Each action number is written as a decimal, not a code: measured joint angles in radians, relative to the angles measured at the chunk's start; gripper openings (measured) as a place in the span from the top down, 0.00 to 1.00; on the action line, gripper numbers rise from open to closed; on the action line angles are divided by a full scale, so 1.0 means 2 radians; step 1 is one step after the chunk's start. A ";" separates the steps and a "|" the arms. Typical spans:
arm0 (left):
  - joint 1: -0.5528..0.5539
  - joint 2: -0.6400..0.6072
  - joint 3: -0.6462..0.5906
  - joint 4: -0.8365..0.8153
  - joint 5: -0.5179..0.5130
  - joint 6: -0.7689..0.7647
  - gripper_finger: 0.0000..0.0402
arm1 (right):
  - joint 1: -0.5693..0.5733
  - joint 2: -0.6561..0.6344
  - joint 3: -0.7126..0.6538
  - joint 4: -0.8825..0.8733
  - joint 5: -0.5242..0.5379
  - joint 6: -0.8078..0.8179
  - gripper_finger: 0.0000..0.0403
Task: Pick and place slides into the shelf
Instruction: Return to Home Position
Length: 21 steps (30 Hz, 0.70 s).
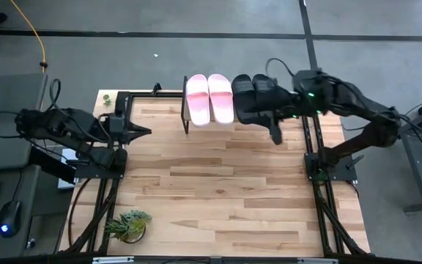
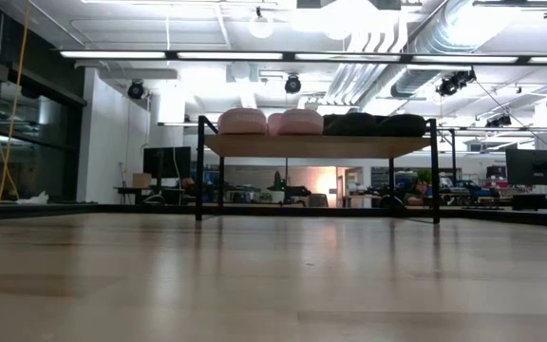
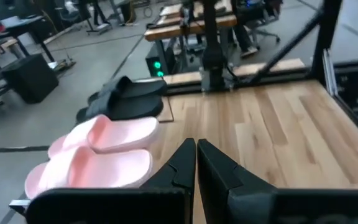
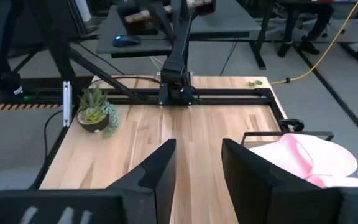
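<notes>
On the shelf at the far edge of the table, one row of four, side by side on the light wood top: two pink slides toward the left arm's side, two black slides toward the right arm's side, the inner pink and inner black close against each other. From table height, visible as a line of rounded humps, pink then black, filling most of the top. Left gripper raised near its own base at the table's left edge, well apart from the shelf, fingers pressed together tip to tip, holding nothing. Right gripper over the table just in front of the black slides, arm reaching across above them, fingers parted with a clear gap, holding nothing. Small potted plant near the table's front left corner, well apart from the shelf.
</notes>
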 joint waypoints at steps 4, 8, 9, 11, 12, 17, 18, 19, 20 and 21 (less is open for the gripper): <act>0.000 -0.022 -0.032 0.001 0.000 -0.001 0.99 | 0.036 -0.033 0.000 -0.018 0.048 0.010 0.71; 0.000 -0.044 -0.054 0.014 0.000 -0.002 0.99 | 0.074 -0.060 0.000 -0.030 0.086 0.022 0.71; 0.000 -0.049 -0.058 0.015 0.004 -0.003 0.99 | 0.083 -0.066 0.000 -0.036 0.095 0.025 0.71; 0.000 -0.060 -0.065 0.018 0.007 -0.004 0.99 | 0.103 -0.075 0.000 -0.048 0.118 0.030 0.71; 0.000 -0.065 -0.069 0.024 0.007 -0.004 0.99 | 0.114 -0.079 0.000 -0.055 0.130 0.033 0.71; 0.000 -0.091 -0.088 0.027 0.016 -0.011 0.99 | 0.160 -0.093 0.000 -0.084 0.189 0.048 0.71; 0.000 -0.095 -0.093 0.027 0.016 -0.011 0.99 | 0.169 -0.096 0.000 -0.087 0.202 0.050 0.71; 0.000 -0.099 -0.098 0.027 0.016 -0.011 0.99 | 0.179 -0.099 -0.003 -0.084 0.214 0.051 0.71; 0.000 -0.102 -0.104 0.027 0.016 -0.011 0.99 | 0.187 -0.106 -0.014 -0.074 0.222 0.049 0.71; 0.000 -0.107 -0.110 0.029 0.016 -0.011 0.99 | 0.195 -0.116 -0.032 -0.061 0.227 0.045 0.71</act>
